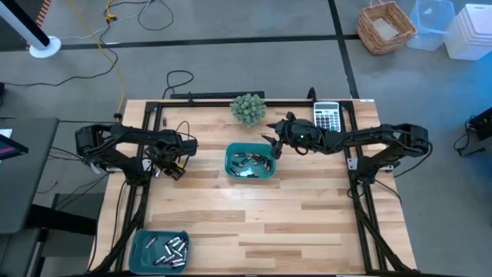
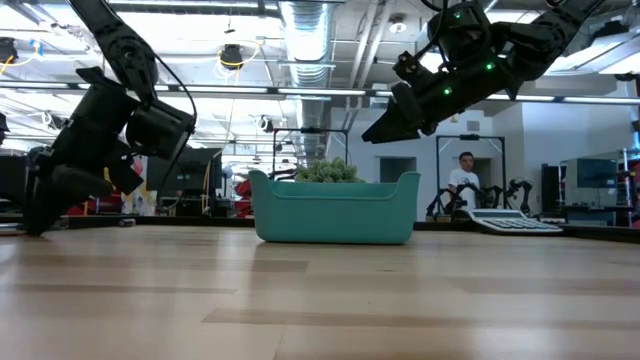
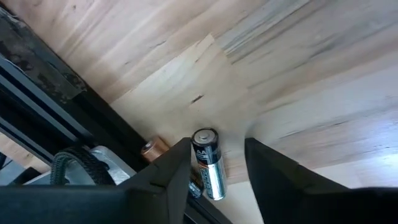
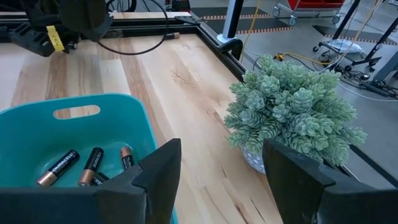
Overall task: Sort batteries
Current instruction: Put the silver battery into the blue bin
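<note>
A black and silver battery (image 3: 209, 167) stands upright on the wood near the table's left edge. My left gripper (image 3: 227, 152) points steeply down over it, open, one finger on each side; in the high view the gripper (image 1: 173, 165) is at the left. A copper-topped battery (image 3: 152, 150) lies by the frame rail. Several batteries (image 1: 250, 163) lie in the centre teal tray (image 1: 231, 154), and others (image 1: 171, 250) in the near-left teal tray (image 1: 142, 238). My right gripper (image 4: 221, 180) hangs open above the centre tray's far right corner (image 1: 269, 148), nothing between its fingers. My left gripper comes from above with a finger on each side of the black and silver battery. One finger (image 3: 177, 163) stands right against the battery's side (image 3: 200, 163); whether it touches, I cannot tell. The other finger is apart from it. The battery stands on the table.
A black frame rail (image 3: 56, 93) and a cable run close to the left gripper. A small artificial plant (image 1: 248, 108) stands behind the centre tray, and a grey calculator (image 1: 328, 115) lies at the far right. Bare wood stretches across the table's near half.
</note>
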{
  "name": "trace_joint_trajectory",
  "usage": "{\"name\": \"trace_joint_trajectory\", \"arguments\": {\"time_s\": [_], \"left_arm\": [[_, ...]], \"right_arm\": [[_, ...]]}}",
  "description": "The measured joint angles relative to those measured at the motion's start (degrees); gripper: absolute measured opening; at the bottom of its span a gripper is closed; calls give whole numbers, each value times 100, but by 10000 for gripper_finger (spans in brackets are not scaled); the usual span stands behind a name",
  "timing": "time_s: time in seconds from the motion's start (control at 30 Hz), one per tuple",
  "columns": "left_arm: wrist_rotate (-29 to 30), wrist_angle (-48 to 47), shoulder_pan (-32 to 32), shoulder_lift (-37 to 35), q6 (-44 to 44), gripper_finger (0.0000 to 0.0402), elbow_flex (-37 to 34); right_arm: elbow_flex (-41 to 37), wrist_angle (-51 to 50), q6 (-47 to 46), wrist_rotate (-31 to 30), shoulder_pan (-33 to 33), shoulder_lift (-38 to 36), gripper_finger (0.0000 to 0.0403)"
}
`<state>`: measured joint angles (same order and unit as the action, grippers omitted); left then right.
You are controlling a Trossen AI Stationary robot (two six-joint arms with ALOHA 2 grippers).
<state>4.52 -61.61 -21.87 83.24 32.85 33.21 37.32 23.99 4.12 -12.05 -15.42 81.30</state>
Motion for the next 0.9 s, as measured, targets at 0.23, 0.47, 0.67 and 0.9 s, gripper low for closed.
{"name": "trace_joint_trajectory", "arguments": {"time_s": [0.23, 0.47, 0.67, 0.9], "left_arm": [[-157, 274, 6, -13, 63, 74, -139], [-134, 302, 118, -13, 87, 42, -152], [-25, 219, 277, -77, 81, 42, 2], [32, 367, 484, -418, 37, 40, 221]], "right_arm": [[0, -2, -2, 0, 0, 0, 240], [0, 0, -2, 0, 0, 0, 240], [0, -1, -2, 0, 0, 1, 240], [0, -4, -2, 0, 0, 1, 240]]}}
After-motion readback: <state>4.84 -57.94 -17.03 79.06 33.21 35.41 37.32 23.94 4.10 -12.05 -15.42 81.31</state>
